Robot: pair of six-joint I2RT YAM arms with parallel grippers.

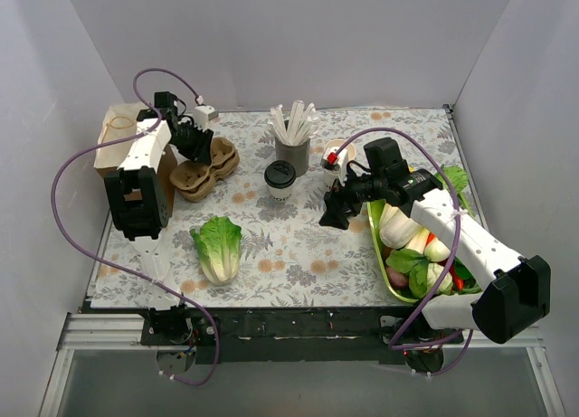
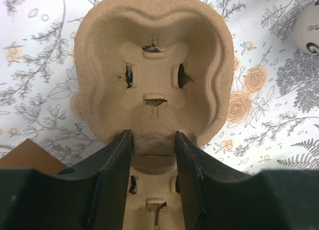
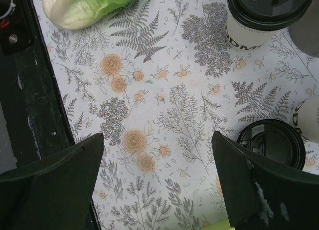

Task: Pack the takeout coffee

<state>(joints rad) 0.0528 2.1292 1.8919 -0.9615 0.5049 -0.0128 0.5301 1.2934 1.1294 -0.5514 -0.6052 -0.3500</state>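
**Top external view: takeout coffee point(image 1: 280, 178) not yet packed**

The lidded cup stands upright mid-table on the flowered cloth point(image 1: 298, 245), just beside the grey cup of sticks point(image 1: 292, 152) and well apart from the pulp cup carrier point(image 1: 204, 166) at the far left. My left gripper point(image 2: 153, 140) is clamped across the ridge between the carrier's two wells, and what I can see of both wells is empty. My right gripper point(image 3: 157, 138) hangs well above the cloth with its jaws spread wide and nothing between them, the coffee off ahead of it. By my judgement only the carrier is secured. Grasping the cup, carrying it across and seating it in a well are all left to do. A second black lid point(image 3: 271, 142) sits near my right finger, and I cannot tell whether a cup is under it.
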